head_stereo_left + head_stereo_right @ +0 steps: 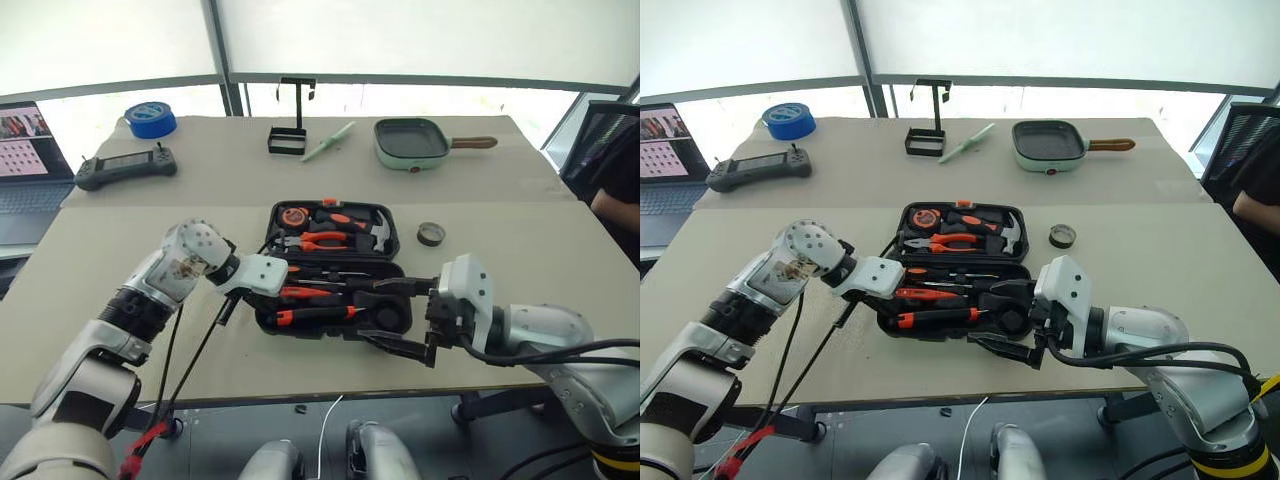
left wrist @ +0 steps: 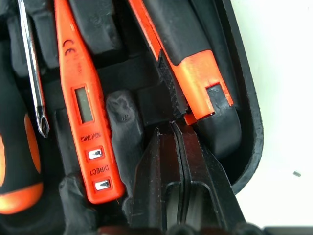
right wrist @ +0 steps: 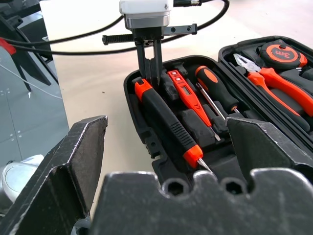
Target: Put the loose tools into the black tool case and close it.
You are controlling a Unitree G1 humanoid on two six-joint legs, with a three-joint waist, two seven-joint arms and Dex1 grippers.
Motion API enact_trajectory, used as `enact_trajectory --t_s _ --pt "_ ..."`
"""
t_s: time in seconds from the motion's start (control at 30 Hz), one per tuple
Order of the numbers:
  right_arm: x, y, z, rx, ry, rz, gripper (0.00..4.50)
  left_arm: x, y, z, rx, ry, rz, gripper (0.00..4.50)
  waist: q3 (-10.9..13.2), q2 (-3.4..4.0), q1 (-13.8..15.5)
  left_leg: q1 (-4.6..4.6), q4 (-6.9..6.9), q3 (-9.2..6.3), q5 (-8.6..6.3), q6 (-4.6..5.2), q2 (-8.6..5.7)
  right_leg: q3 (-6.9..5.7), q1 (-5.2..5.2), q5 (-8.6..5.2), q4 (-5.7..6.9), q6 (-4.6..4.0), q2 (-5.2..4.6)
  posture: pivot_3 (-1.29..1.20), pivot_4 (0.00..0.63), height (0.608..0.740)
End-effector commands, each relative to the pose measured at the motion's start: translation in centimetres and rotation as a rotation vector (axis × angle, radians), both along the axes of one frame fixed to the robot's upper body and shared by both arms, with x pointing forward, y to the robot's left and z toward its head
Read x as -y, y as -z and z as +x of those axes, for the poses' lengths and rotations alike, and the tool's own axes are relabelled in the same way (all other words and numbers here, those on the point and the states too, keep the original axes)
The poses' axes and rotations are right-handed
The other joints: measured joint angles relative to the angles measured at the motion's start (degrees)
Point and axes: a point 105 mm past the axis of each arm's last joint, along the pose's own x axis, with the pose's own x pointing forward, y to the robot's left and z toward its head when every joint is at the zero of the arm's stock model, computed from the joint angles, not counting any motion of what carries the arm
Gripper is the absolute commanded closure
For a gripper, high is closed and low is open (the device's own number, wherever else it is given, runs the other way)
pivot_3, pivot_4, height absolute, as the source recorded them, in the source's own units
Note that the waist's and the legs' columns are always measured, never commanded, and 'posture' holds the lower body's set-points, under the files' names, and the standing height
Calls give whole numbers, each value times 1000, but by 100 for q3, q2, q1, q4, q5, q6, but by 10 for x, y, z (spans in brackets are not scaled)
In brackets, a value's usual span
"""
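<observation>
The black tool case (image 1: 392, 243) lies open at the table's middle. Its front half holds an orange-black utility knife (image 3: 164, 120), a slim orange tool (image 2: 80, 98) and a screwdriver (image 3: 215, 83). My left gripper (image 3: 152, 81) points down into the case's left end, shut with nothing between its fingers (image 2: 161, 176). Its tips sit right at the knife's notched orange end (image 2: 200, 78). My right gripper (image 1: 378, 316) stands open at the case's front right corner, its fingers (image 3: 63, 161) holding nothing. A small dark tape roll (image 1: 431, 234) lies on the table right of the case.
Pliers (image 1: 325, 240), a hammer (image 1: 378, 232) and a tape measure (image 1: 294, 216) fill the case's far half. At the table's back are a blue tape roll (image 1: 150, 119), a black controller (image 1: 125, 167), a black stand (image 1: 292, 130) and a green pan (image 1: 412, 142). A laptop (image 1: 30, 150) sits far left.
</observation>
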Motion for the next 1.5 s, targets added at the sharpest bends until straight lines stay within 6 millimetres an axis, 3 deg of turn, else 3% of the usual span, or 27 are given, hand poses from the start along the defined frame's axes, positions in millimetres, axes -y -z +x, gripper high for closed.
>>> enact_trajectory --t_s 0.03,0.23,0.33,0.43,0.53,0.63,0.83,1.0,1.1,1.33,1.5 --pt "0 -8 -1 42 -2 10 0 2 4 5 -23 -49 -6 4436 0 0 41 4 1 0 0 1 0 0 4 0 1 0 0 0 150 740" --pt "1 -6 -2 34 0 9 0 8 -43 17 12 -64 -124 4436 1 -2 95 -3 12 0 -9 19 0 0 5 4 2 9 4 0 150 740" --pt "1 -6 -3 33 1 8 0 14 -70 17 -6 -60 -207 4436 2 -3 107 -20 26 -1 -9 18 0 -4 -8 5 4 9 8 0 150 740" --pt "1 -5 -2 32 1 7 0 21 -82 11 -38 -42 -253 4436 2 -3 79 -23 26 0 -10 20 -2 -5 -10 7 2 11 5 0 150 740" --pt "0 -4 -3 31 0 6 0 28 -75 0 -63 10 -228 4436 2 -3 30 -22 24 0 -10 20 -4 -5 -9 7 1 13 3 0 150 740" --pt "0 -5 -3 31 1 6 0 27 -49 -8 -78 43 -147 4436 2 -3 -2 -20 24 0 -10 19 -4 -4 -9 7 -2 12 2 0 150 740" --pt "3 -3 -4 25 9 -2 0 13 -17 -20 -90 86 -7 4436 2 -2 -24 -15 24 1 -10 18 -4 2 -9 7 -1 12 2 0 150 740" --pt "1 -3 -4 22 8 6 0 8 0 -6 37 98 66 4436 1 -1 37 -8 25 2 -11 18 -5 3 0 7 -2 12 -1 0 150 740" --pt "0 -4 -4 23 7 8 0 14 -5 -4 25 80 16 4436 -8 14 122 8 26 1 -11 20 -6 7 20 8 -3 14 -4 0 150 740" --pt "1 -3 -4 20 9 5 0 25 -43 -19 -147 56 -156 4436 -6 11 97 -7 42 2 -15 32 -5 10 8 9 6 20 7 0 150 740" --pt "1 -3 -4 19 8 6 0 28 -44 -9 -117 35 -149 4436 -7 12 63 -18 33 2 -15 31 -7 -1 -2 9 4 20 8 0 150 740"
